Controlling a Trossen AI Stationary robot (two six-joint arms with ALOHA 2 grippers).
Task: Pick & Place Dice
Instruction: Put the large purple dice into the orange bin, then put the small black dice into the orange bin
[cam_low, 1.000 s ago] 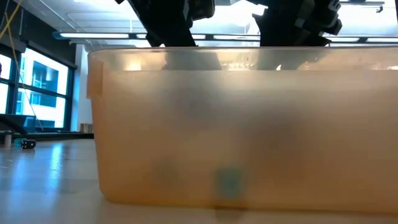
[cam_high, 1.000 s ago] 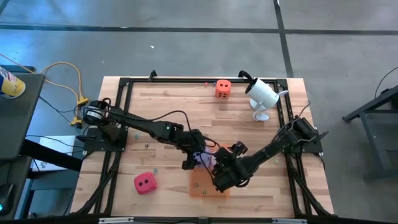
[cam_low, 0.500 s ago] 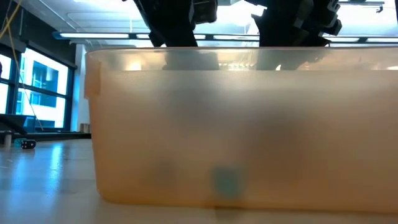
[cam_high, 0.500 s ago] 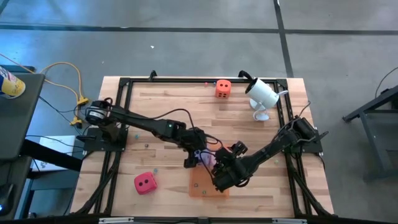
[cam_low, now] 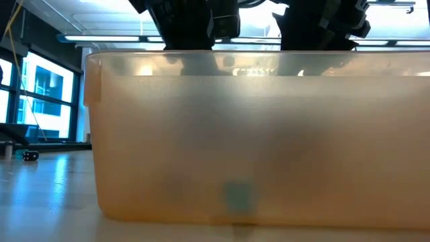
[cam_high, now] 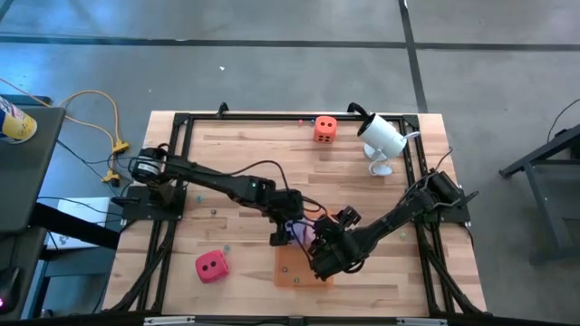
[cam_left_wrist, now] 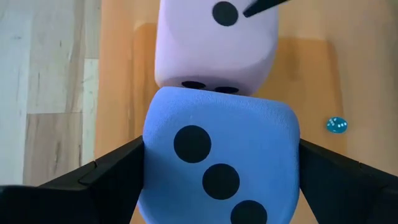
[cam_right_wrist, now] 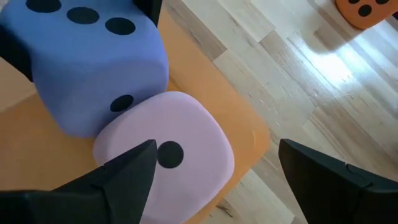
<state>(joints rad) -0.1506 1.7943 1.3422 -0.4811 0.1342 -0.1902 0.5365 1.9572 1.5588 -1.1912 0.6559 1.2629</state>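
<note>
A soft, matte blue die (cam_left_wrist: 221, 165) with rounded corners is pinched between the left gripper (cam_left_wrist: 217, 180) fingers, touching the pink die (cam_right_wrist: 165, 155) just ahead over the translucent orange bin (cam_low: 255, 134). The right gripper (cam_right_wrist: 211, 180) is spread above the pink die. The bin has been nudged slightly sideways since earlier.

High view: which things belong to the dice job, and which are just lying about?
Job: orange die, red die, blue die, pink die, orange bin.

Lying about: white camera, yellow cable, tiny teal die.
</note>
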